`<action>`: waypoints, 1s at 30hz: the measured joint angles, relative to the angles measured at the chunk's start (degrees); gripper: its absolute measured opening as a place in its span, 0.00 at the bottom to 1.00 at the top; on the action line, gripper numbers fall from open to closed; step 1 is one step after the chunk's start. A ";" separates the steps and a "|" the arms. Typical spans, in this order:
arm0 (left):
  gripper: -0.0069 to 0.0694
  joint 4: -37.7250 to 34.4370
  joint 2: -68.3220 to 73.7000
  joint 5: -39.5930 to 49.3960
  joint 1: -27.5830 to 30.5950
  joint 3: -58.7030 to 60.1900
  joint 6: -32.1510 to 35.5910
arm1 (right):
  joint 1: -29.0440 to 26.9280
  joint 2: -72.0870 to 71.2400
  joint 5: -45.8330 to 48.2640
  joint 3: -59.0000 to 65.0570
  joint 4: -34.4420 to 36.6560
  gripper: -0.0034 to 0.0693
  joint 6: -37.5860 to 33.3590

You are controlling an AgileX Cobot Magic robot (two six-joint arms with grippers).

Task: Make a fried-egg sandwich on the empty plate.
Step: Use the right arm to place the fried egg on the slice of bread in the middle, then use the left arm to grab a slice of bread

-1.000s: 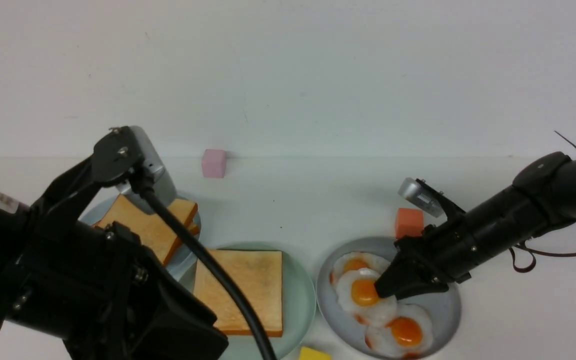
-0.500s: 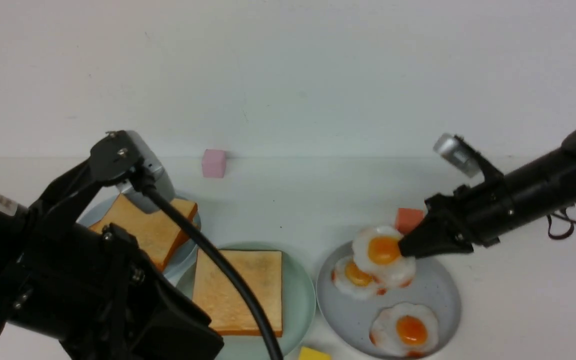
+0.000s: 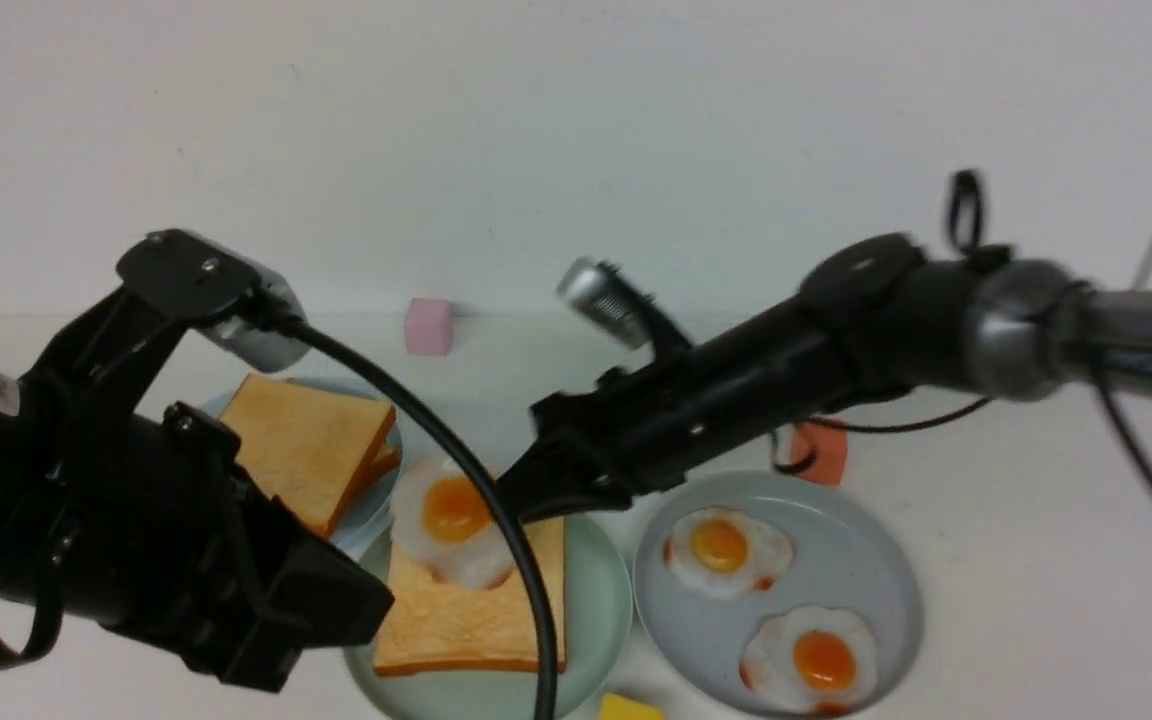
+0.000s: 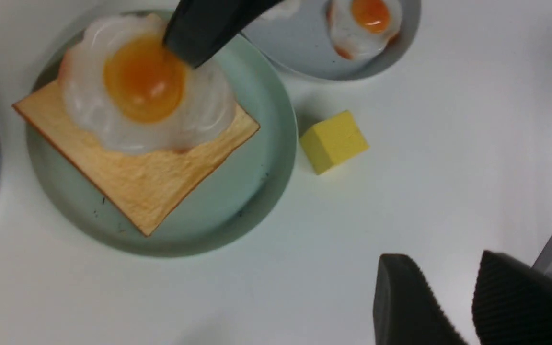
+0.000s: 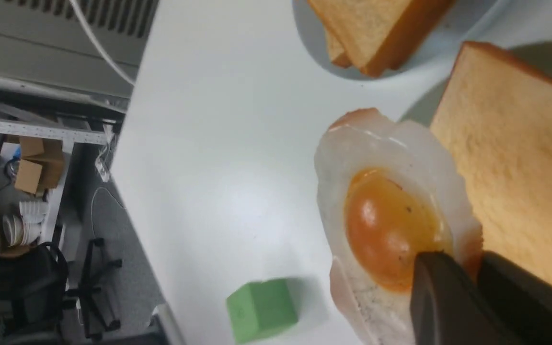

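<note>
- Step in hand: lay the egg (image 3: 451, 520) flat on the toast (image 3: 466, 625). It overhangs one corner, so I would bring it over the toast's middle and lower it before letting go.
- The right gripper (image 3: 514, 500) has its jaws pinched together on the egg's white edge and holds nothing else.
- Just below it, the toast lies flat on the plate (image 3: 604, 590). I cannot tell whether the egg touches it.
- Well away, the left gripper (image 4: 448, 273) hangs over the table (image 4: 400, 191), its jaws slightly apart and empty.
</note>
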 joint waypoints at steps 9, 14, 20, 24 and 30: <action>0.40 0.90 0.00 1.27 0.00 0.00 -2.93 | -0.15 3.69 -3.67 -1.57 -3.64 0.52 2.75; 0.40 1.79 0.00 -0.56 0.00 0.00 -11.86 | -0.15 -0.77 -3.04 -1.80 -7.19 0.77 1.96; 0.40 12.15 0.51 -8.83 0.00 0.00 -29.14 | -0.15 -10.71 1.69 -3.71 -22.09 0.84 10.93; 0.40 24.57 3.57 -15.12 2.55 0.00 -46.33 | 0.67 -19.48 7.47 -3.98 -34.89 0.84 20.24; 0.40 28.48 12.43 -14.66 16.66 -2.19 -50.77 | 5.93 -32.82 10.63 0.47 -39.86 0.84 22.90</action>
